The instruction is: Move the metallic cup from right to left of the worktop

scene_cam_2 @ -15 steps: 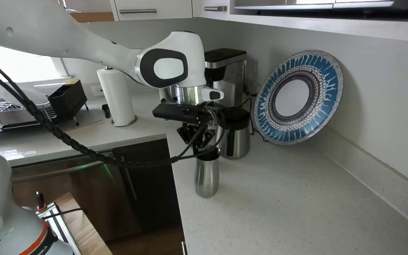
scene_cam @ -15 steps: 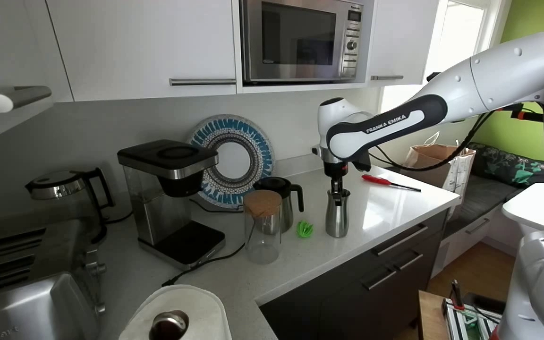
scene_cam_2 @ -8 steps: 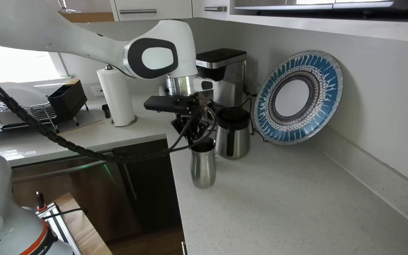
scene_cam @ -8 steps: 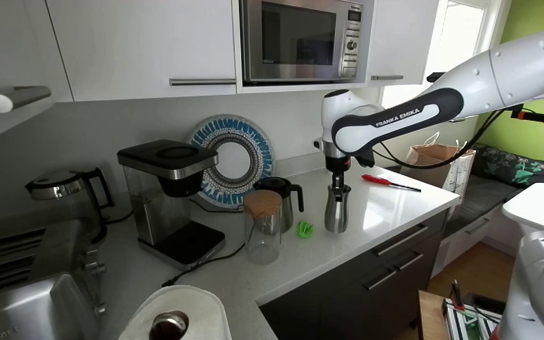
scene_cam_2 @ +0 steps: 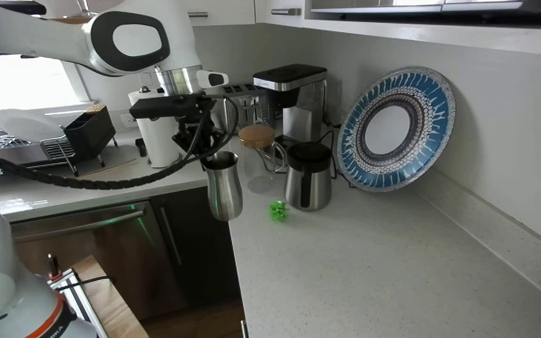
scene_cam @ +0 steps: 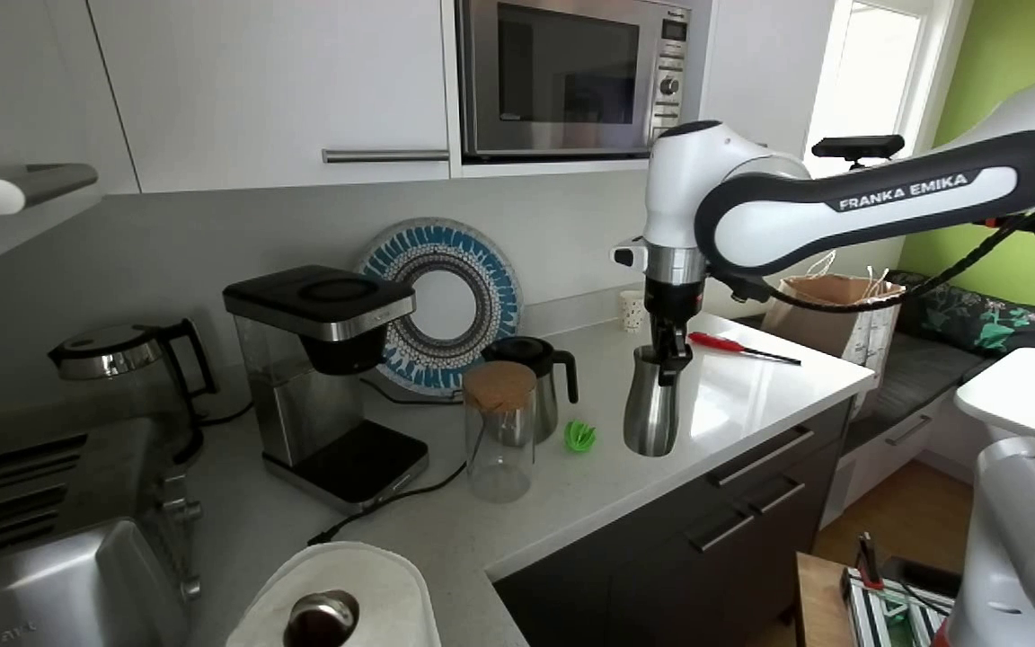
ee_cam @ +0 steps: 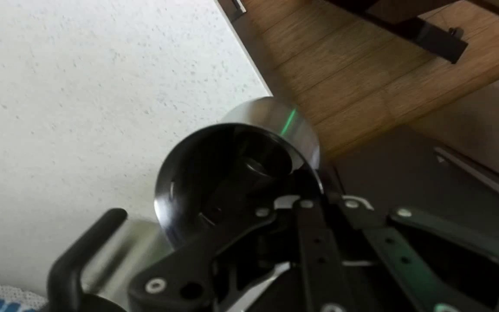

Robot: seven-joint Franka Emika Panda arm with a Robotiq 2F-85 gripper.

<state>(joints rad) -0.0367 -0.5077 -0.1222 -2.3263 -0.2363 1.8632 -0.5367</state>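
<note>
The metallic cup [scene_cam: 650, 418] is a silver steel tumbler with a narrowed neck. My gripper [scene_cam: 672, 367] is shut on its rim, one finger inside the cup and one outside. In an exterior view the cup [scene_cam_2: 225, 192] hangs slightly tilted, clear of the worktop [scene_cam_2: 369, 272] and overlapping its front edge. In the wrist view the cup [ee_cam: 271, 113] is seen from above, its open mouth beside my gripper [ee_cam: 323, 195], with worktop on one side and floor on the other. The fingertips are partly hidden in the dark.
A kettle with black handle [scene_cam_2: 309, 188], a corked glass jug [scene_cam: 499, 449], a green object [scene_cam: 580, 437] and a coffee machine [scene_cam: 329, 386] stand on the worktop. A decorated plate [scene_cam_2: 395, 129] leans on the wall. A red screwdriver [scene_cam: 720, 342] lies near the far end.
My gripper has carried the cup up and toward the worktop's front edge, leftward in an exterior view. The cup has tilted slightly. The green object and glass jug are now uncovered there.
</note>
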